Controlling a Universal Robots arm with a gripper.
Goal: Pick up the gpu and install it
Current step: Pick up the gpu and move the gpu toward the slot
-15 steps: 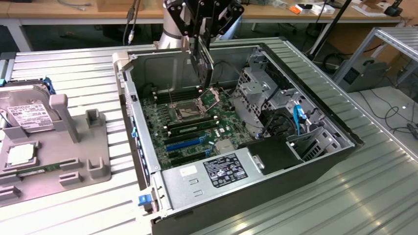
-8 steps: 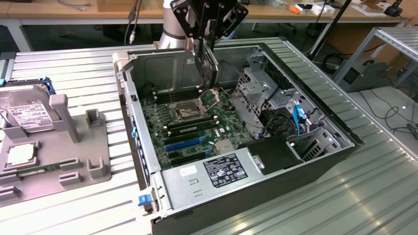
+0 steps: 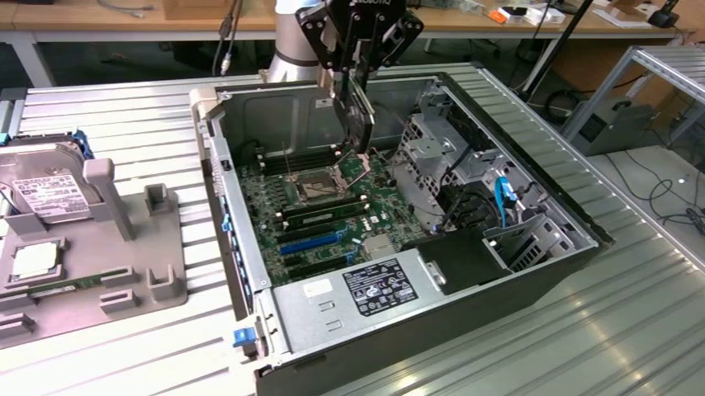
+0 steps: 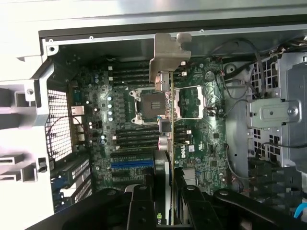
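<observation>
Gripping the gpu [image 3: 359, 124] by its upper edge, my pincer [image 3: 355, 76] is partly closed on it, 1 finger against each face. The card hangs upright, clear of everything, above the open computer case [image 3: 518, 132].

The exterior view shows its dark broad face and, towards that view's left, a hard drive [image 3: 49, 194] on a grey tray [image 3: 165, 247]. The wrist view shows the card edge-on as a thin green line ending in the silver bracket [image 4: 168, 57], over the CPU socket [image 4: 152, 101] on the motherboard [image 4: 120, 120].

The drive cage [image 3: 441, 165] stands close beside the card; the case's back wall [image 3: 276, 115] is near on the other side.
</observation>
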